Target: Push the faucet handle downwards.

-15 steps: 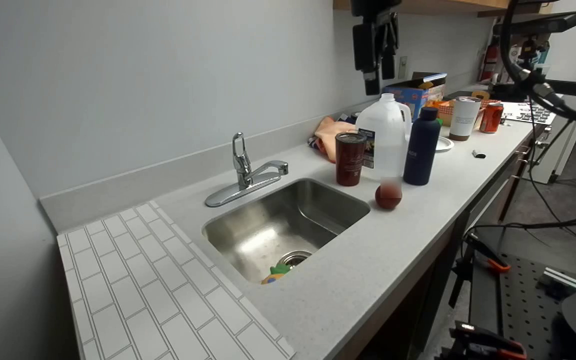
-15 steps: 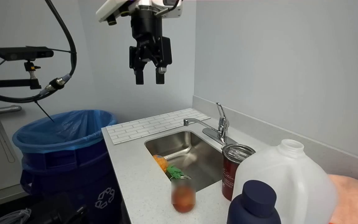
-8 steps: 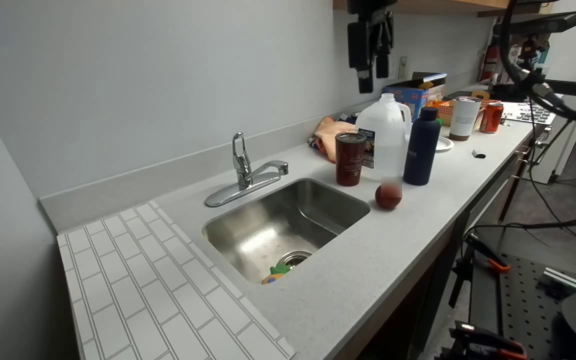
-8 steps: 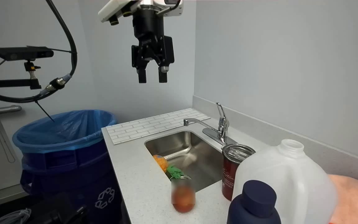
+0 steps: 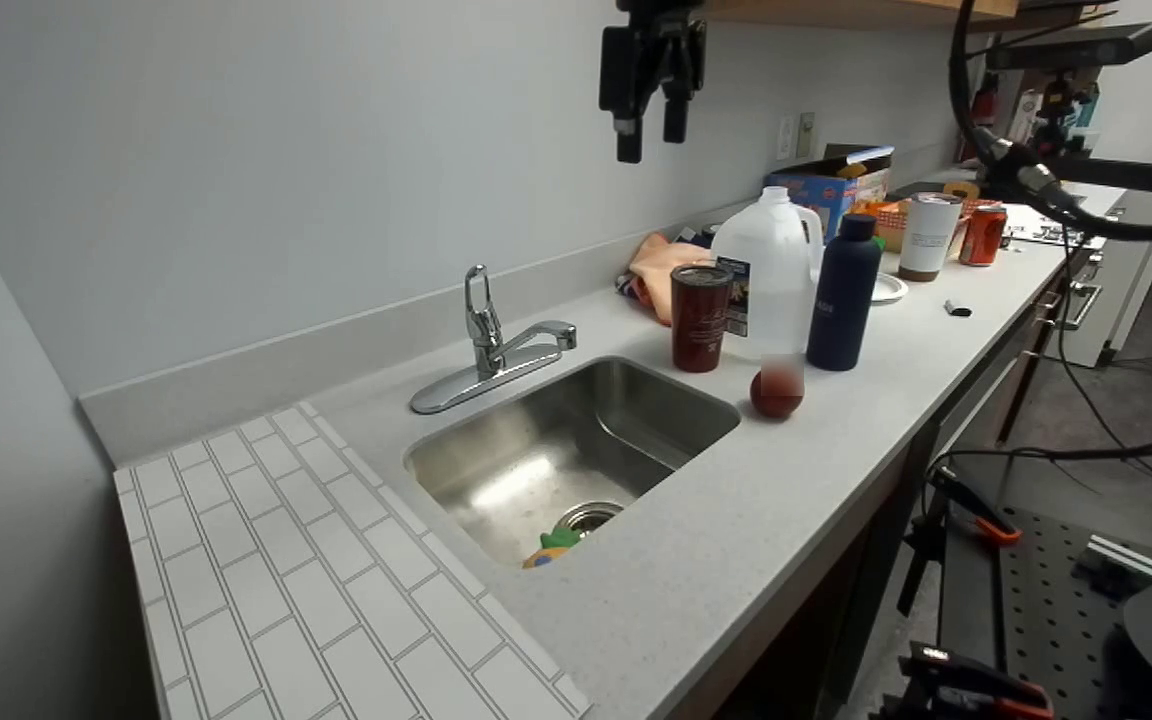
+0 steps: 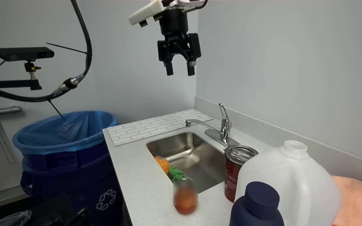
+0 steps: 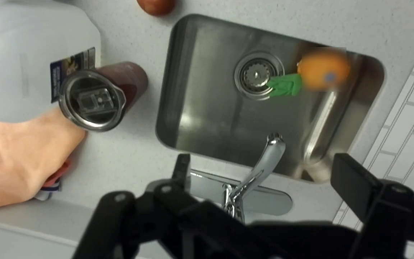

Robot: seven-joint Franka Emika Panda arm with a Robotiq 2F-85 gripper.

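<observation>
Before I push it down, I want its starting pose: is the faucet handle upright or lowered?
Upright: in both exterior views the faucet handle points up, above the spout.

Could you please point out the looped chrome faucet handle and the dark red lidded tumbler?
Looped chrome faucet handle (image 5: 483,321), in an exterior view: its lower part.
Dark red lidded tumbler (image 7: 97,100), in the wrist view: its transparent lid.

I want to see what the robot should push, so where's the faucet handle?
In an exterior view, the handle sticks up from the faucet, left of the spout, between the sink and the wall.
</observation>
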